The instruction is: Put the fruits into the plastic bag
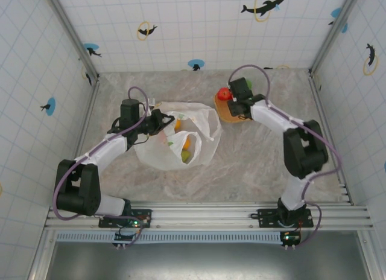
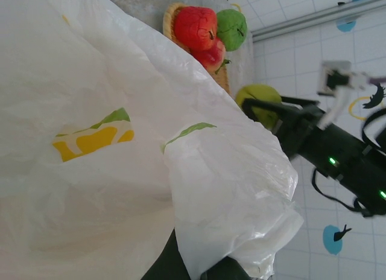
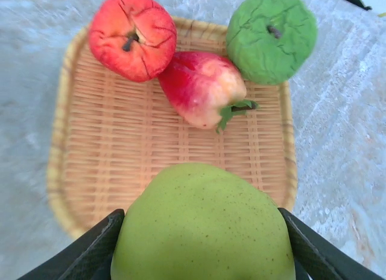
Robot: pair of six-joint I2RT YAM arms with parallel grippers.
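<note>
Overhead, the left gripper (image 1: 161,120) sits at the left rim of the plastic bag (image 1: 163,156), which lies crumpled and open-mouthed on the marbled surface (image 1: 241,165) left of centre. Through the mouth two orange (image 1: 187,144) shapes and a green-yellow one show, too small to name. The left wrist view adds the bag's look: thin white translucent film (image 2: 90,189), wrinkled, printed with a yellow citrus slice and green leaves. A fold of it runs down between the dark fingers (image 2: 166,269) at the bottom edge. The fingers are mostly covered by plastic and cut off by the frame, yet they appear closed on that fold.

Right of the bag, and just beside it, rests a woven tan tray (image 1: 224,114). From above, the right gripper (image 1: 239,105) covers much of it, leaving a red apple (image 1: 224,94) and a sliver of green apple (image 1: 249,84) visible. The right wrist view shows the tray (image 3: 151,159) plainly. It carries the red apple (image 3: 132,35), a red pear-shaped fruit (image 3: 205,90) touching it, and the green apple (image 3: 272,35) at the far corner. Nearest that lens, a green pear (image 3: 199,225), speckled and glossy, is clamped between the two black fingers (image 3: 90,250) above the tray's near edge, its lower part cut off. From the left wrist, the same pear (image 2: 256,99) shows raised above the tray.
</note>
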